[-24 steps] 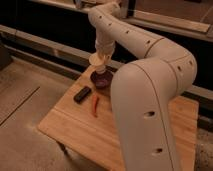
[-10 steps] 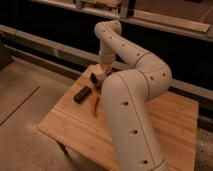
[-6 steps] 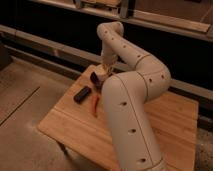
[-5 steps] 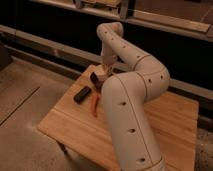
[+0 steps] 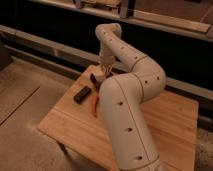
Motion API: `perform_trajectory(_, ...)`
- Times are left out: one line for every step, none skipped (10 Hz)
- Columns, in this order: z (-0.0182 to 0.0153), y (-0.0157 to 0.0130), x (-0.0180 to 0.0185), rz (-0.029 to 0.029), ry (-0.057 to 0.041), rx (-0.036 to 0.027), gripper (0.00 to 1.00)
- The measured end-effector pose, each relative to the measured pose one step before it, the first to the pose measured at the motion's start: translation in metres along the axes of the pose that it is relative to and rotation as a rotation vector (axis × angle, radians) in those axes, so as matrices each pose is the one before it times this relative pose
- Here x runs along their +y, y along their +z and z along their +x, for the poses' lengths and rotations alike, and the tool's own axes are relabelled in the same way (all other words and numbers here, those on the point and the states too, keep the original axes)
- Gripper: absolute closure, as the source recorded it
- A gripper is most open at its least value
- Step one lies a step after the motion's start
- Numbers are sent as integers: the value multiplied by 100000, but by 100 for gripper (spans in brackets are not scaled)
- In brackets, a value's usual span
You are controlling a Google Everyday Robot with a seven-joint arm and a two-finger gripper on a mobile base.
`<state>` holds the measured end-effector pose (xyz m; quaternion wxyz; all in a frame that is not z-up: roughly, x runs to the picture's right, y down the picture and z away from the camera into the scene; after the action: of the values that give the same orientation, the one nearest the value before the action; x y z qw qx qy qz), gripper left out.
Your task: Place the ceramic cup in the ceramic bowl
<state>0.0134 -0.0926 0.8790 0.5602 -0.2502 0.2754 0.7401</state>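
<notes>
Working over the wooden table (image 5: 165, 125), we are treating this moment as the release stage of the placement. The white arm (image 5: 127, 115) is reaching from the near side across the tabletop and bending down at the far left edge. It is hiding much of the target area from us.

We are reading the dark shape at that edge as the ceramic bowl (image 5: 94, 80), though only a sliver of it is showing. The black block (image 5: 82, 94) and a thin red-orange item (image 5: 95, 106) are lying nearer to us, apart from the bowl.

The ceramic cup (image 5: 99, 75) is showing as a pale patch directly at the bowl, just below the gripper (image 5: 104, 69). We are judging that it is sitting in or on the bowl, but we cannot confirm full seating.

For a good release, we are recommending the following:
- Keeping the wrist vertical, so the cup is resting flat.
- Letting go only once the cup is bearing on the bowl's floor.
- Lifting straight up, so neither vessel is dragged towards the table edge.

The gripper is hovering at the cup's top. It is standing just slightly open, but we cannot tell whether it is gripping the cup.
</notes>
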Motion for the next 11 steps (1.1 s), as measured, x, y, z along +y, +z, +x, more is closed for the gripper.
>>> perform_trajectory(-23, 43, 39, -83, -67, 245, 70)
perform_trajectory(-38, 13, -49, -40, 63, 153, 61)
perform_trajectory(-35, 38, -39, -11, 62, 129, 53)
perform_trajectory(-63, 60, -102, 77, 213, 216, 39)
perform_trajectory(-45, 64, -107, 85, 190, 160, 34)
perform_trajectory(-44, 56, -109, 127, 189, 157, 32)
perform_trajectory(-51, 5, -77, 83, 119, 87, 32)
perform_trajectory(-66, -63, -54, 27, 83, -62, 32)
perform_trajectory(-50, -75, -59, 8, 92, -26, 32)
perform_trajectory(-48, -79, -9, -9, 44, -106, 32)
perform_trajectory(-55, -65, -24, 46, 64, -93, 32)
